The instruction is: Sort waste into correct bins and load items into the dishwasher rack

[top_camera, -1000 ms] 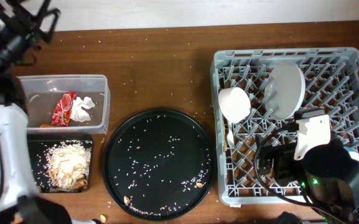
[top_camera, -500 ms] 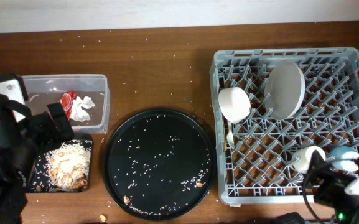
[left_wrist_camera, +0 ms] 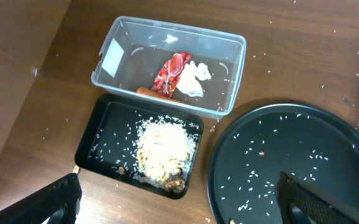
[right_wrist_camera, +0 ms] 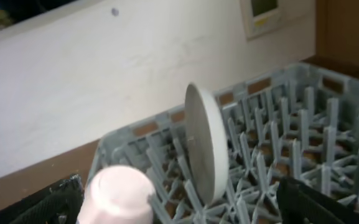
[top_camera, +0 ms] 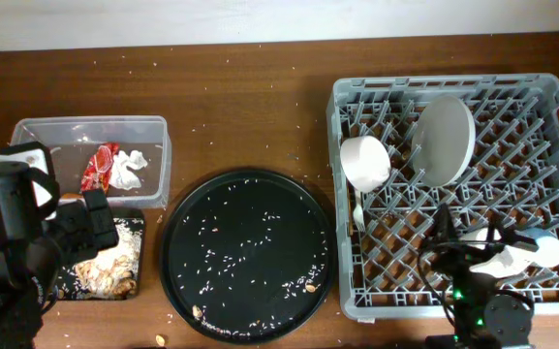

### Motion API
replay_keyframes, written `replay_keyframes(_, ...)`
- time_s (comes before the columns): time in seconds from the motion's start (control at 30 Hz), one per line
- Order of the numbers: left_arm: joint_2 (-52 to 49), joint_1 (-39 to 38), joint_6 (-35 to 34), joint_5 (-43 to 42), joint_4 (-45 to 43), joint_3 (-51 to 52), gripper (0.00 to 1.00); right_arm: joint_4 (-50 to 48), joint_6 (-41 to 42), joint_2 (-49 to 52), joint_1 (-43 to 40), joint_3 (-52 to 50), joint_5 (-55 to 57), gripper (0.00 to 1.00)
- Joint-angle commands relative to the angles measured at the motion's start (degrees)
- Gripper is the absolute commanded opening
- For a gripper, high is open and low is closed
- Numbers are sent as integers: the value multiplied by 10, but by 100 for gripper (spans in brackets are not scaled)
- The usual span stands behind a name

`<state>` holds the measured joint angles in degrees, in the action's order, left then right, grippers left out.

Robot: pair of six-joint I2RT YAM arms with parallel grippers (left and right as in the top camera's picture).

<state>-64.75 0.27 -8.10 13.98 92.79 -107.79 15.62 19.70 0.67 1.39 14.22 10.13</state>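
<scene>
The clear tub (left_wrist_camera: pixel 229 53) holds the red wrapper (left_wrist_camera: pixel 170 73), the white tissue (left_wrist_camera: pixel 195 78) and the orange carrot (left_wrist_camera: pixel 153 93). The shallow black tray (left_wrist_camera: pixel 98 140) in front of it holds the rice-like scraps (left_wrist_camera: pixel 163 146). My left gripper (left_wrist_camera: pixel 182 208) is open and empty, high above the black tray. The grey rack (top_camera: pixel 550 145) holds the upright white plate (top_camera: pixel 442 141), a white bowl (top_camera: pixel 364 162), a white utensil (top_camera: pixel 358 208) and a white cup (top_camera: pixel 487 242). My right gripper (right_wrist_camera: pixel 179 214) is open and empty, low over the rack, facing the plate (right_wrist_camera: pixel 204 143) and the bowl (right_wrist_camera: pixel 118 196).
A large round black tray (top_camera: pixel 247 254) with scattered rice grains lies between the bins and the rack. Loose grains dot the wooden table. A white wall runs along the far edge. Both arms sit at the near edge, the left (top_camera: pixel 17 252) and the right (top_camera: pixel 487 315).
The left arm has swung from the far left to above the black tray. The right arm has come down lower over the rack.
</scene>
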Motion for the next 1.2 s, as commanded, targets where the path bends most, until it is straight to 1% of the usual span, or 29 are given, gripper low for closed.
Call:
replay_keyframes(0.0,2,-1,7,6,-1,-3,99,-56,5,-5,-5,-93,-54,99)
replay_keyframes(0.03,2,-1,7,6,-1,-3,99,-116,5,-5,-5,-141,-55,99)
replay_keyframes(0.4,2,-1,7,6,-1,-3,99,-115,5,-4,-6,-139,-54,99)
replay_keyframes(0.47,31,-28,7,7,-2,5,99,-115,5,-4,-6,-139,-54,99)
replay_keyframes(0.5,61,-29,7,21,-3,27,99,-115,5,-4,-5,-139,-54,99)
replay_keyframes(0.53,92,-29,8,34,-43,62,99,-115,5,-4,-5,-139,-54,99)
replay_keyframes(0.57,140,-28,35,49,-154,139,99,-115,5,-4,-6,-139,-54,99)
replay_keyframes(0.6,207,-28,110,34,-318,267,99,-115,5,-4,-6,-139,-54,99)
replay_keyframes(0.63,291,-28,163,1,-478,424,99,-115,5,-4,-6,-139,-54,99)
replay_keyframes(0.67,354,-28,167,-19,-570,534,99,-115,5,-4,-5,-139,-54,99)
replay_keyframes(0.73,461,-28,166,-76,-688,709,99,-115,5,-4,-6,-139,-54,99)
replay_keyframes(0.77,503,-28,166,-94,-732,771,99,-115,5,-4,-6,-139,-54,99)
replay_keyframes(0.8,560,-28,166,-106,-795,855,99,-115,5,-4,-6,-139,-54,99)
replay_keyframes(0.9,646,-28,166,-116,-888,999,99,-115,5,-4,-6,-139,-54,98)
replay_keyframes(0.93,645,-28,165,-131,-937,1044,99,-115,5,-4,-5,-139,-54,99)
replay_keyframes(0.97,645,-29,166,-152,-959,1075,99,-115,5,-4,-6,-139,-54,99)
replay_keyframes(1.0,645,-28,166,-151,-905,1073,99,-115,5,-4,-5,-139,-54,99)
replay_keyframes(1.03,645,-28,166,-146,-882,1073,99,-115,5,-4,-6,-139,-54,99)
replay_keyframes(1.17,644,-28,166,-147,-880,1073,99,-115,5,-4,-5,-139,-54,99)
